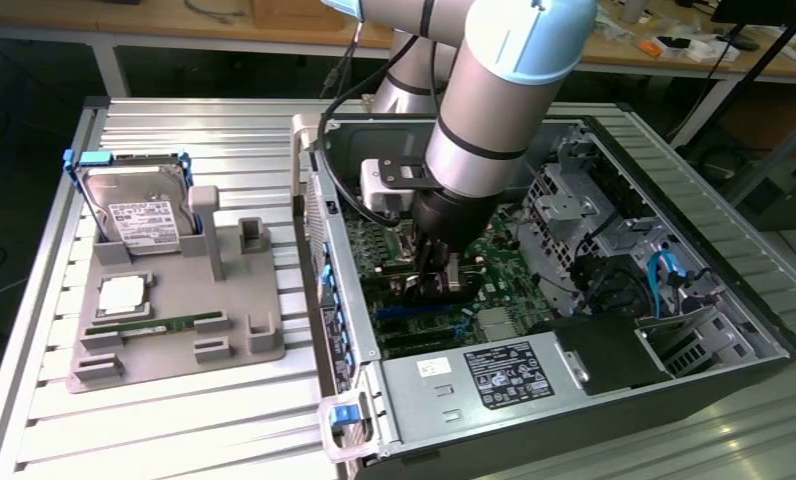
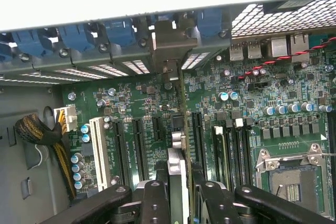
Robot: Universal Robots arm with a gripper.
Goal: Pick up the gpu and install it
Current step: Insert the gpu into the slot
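Claw [image 2: 182,195] tight around upright gpu [image 2: 178,166] over green motherboard [image 2: 131,106], case [image 1: 702,220] on slatted metal table [image 1: 171,425].

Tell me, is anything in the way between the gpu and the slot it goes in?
Nothing visible is. The gripper holds the gpu on edge, right over the slots of the motherboard, with its bracket up against the case's back wall. The slot beneath the card is hidden.
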